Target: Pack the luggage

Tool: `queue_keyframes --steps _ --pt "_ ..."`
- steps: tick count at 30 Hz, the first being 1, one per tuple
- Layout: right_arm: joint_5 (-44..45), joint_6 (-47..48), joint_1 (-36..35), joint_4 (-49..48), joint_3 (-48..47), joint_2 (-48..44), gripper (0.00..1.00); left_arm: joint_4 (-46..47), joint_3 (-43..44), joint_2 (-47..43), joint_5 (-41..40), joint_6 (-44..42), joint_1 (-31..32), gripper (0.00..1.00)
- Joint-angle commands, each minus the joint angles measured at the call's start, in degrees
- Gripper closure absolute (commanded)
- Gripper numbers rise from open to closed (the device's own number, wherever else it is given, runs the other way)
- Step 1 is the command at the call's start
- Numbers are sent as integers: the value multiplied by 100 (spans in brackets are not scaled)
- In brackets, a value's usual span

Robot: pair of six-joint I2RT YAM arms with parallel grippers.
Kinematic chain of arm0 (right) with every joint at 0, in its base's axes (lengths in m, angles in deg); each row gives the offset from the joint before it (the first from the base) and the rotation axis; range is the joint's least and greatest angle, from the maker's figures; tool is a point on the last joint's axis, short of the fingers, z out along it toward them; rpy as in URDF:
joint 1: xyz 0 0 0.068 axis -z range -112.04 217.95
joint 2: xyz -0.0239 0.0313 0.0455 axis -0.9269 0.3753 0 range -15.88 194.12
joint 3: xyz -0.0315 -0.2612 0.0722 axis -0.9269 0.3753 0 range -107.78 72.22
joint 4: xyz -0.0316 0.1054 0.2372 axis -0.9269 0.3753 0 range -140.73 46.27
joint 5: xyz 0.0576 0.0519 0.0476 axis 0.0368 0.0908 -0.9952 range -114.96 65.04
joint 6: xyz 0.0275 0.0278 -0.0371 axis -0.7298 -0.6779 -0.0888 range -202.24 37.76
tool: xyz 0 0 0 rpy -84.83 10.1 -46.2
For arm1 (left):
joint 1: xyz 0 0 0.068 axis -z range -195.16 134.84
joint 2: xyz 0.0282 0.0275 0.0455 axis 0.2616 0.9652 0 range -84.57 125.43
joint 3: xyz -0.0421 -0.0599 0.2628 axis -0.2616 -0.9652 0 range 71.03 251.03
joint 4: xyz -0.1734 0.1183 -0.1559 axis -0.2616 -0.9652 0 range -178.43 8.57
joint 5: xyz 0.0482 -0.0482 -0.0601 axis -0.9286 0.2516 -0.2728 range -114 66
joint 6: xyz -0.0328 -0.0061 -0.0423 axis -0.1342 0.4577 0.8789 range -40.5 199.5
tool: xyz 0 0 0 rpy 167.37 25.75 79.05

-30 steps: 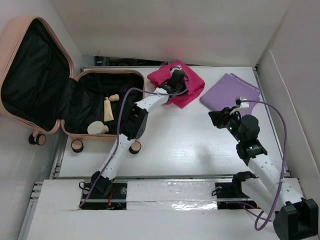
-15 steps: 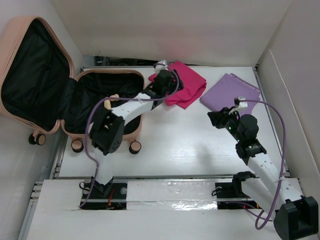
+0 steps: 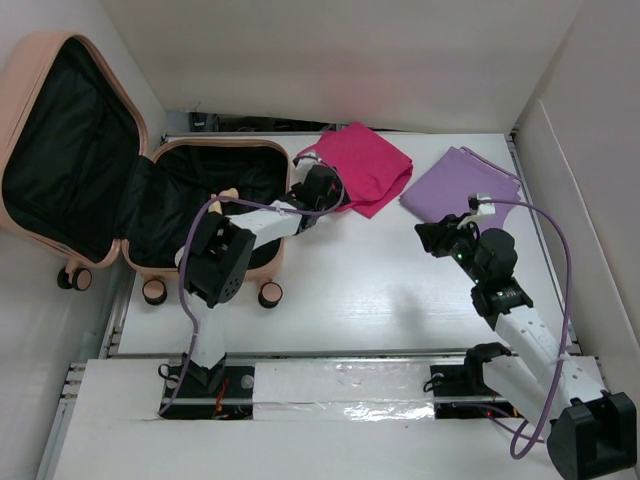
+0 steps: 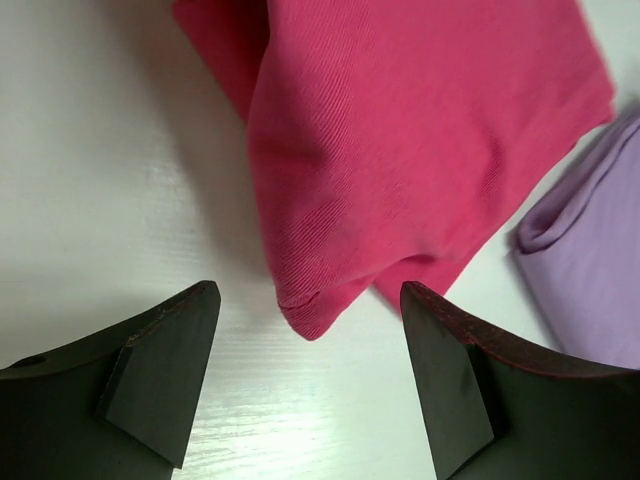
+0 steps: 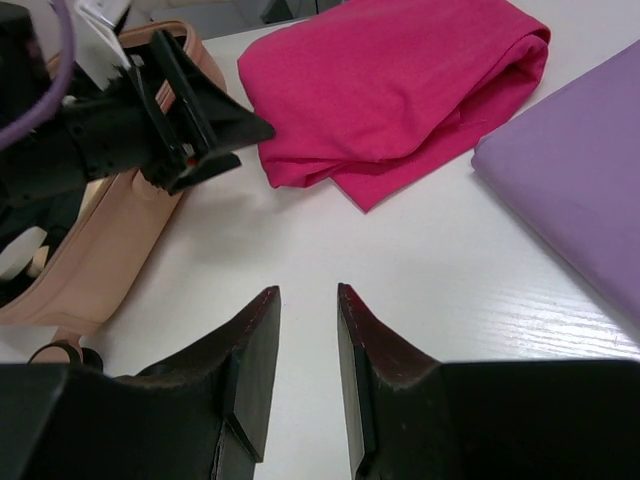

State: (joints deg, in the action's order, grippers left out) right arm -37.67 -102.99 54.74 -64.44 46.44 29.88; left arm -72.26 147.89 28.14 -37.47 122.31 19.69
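Far left on table [image 3: 380, 290]: luggage [image 3: 215, 147] lies open, lid propped back; shell looks stiff, smooth and bulky, likely best taken by the lid rim. Left gripper [image 4: 307, 300] jaws wide, empty, straddling corner of pink cloth [image 4: 400, 130]; cloth soft, limp, pinch at fold. Right gripper [image 5: 308, 300] slightly parted, empty.

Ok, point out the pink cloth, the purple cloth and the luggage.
pink cloth [image 3: 365, 168], top view, its middle.
purple cloth [image 3: 460, 185], top view, its middle.
luggage [image 3: 220, 145], top view, far rim of the base.
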Motion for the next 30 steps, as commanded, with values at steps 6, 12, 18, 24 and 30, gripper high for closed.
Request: queue_keyframes --steps 6,12,18,24,30 --pt "-82 89 -50 -237 -270 30 64 296 680 620 284 69 294 37" --pt "-74 89 -103 -246 -270 38 64 1163 498 789 652 579 294 100" --pt "-100 98 -103 -254 -279 100 64 3069 -48 156 1066 1562 294 100" --pt "-12 115 -103 -211 -278 39 64 4397 -678 173 1093 2451 347 84" --pt "-38 107 -103 -237 -278 56 64 3789 -989 401 1014 2145 347 35"
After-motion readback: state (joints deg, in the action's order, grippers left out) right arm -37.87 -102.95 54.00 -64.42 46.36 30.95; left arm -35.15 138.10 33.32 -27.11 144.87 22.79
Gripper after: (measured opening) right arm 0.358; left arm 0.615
